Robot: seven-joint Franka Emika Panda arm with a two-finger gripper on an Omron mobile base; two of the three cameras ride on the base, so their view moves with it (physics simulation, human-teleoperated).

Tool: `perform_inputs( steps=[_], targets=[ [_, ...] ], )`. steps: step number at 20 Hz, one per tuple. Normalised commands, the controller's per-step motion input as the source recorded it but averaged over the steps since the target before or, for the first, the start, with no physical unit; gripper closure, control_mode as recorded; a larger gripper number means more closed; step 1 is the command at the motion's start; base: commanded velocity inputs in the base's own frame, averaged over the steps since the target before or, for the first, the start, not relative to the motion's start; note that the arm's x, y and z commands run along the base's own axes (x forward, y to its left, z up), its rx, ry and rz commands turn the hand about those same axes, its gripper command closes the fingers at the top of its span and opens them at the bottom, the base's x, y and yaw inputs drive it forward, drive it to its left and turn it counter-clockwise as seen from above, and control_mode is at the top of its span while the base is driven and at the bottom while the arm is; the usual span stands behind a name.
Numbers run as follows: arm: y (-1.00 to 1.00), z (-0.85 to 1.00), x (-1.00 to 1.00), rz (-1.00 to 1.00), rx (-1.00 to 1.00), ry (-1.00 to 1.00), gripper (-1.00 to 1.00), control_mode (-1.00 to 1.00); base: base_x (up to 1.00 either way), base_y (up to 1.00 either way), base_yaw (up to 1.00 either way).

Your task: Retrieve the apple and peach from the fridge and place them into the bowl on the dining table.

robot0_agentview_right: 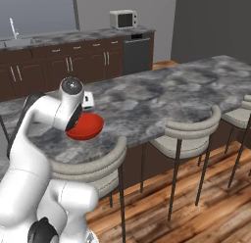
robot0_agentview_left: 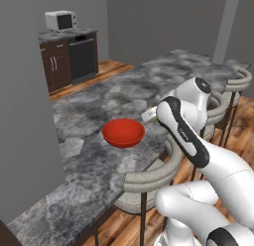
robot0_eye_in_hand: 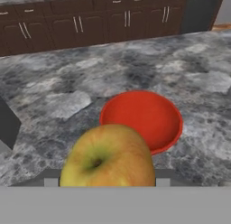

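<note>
In the hand view the apple (robot0_eye_in_hand: 107,156) sits between the fingers, gripped on its left and right flanks, its dimpled end turned toward the camera so its core axis runs along the line of the hand. It is yellow-green on the left, reddish on the right. Just beyond the fingers, slightly to the right, the red bowl (robot0_eye_in_hand: 143,118) stands upright on the counter (robot0_eye_in_hand: 54,92), mouth open upward, nothing inside it. Bare mottled stone spreads left, right and beyond the bowl, as far as the dark cabinets (robot0_eye_in_hand: 90,26) past the counter's far edge.

In the left base view the bowl (robot0_agentview_left: 123,132) rests near the counter's stool-side edge (robot0_agentview_left: 99,190), with the fingers (robot0_agentview_left: 150,114) just to its right, hidden behind the arm. A curved-back stool (robot0_agentview_left: 149,183) stands under that edge.
</note>
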Motion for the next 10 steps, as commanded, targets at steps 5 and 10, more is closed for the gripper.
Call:
perform_inputs(
  steps=[5, 10],
  targets=[
    [0.23, -0.08, 0.0, 0.0, -0.18, 0.0, 1.0, -1.0, 0.0, 0.0, 0.0],
    [0.15, -0.2, 0.0, 0.0, -0.15, -0.01, 1.0, -1.0, 0.0, 0.0, 0.0]
  ],
)
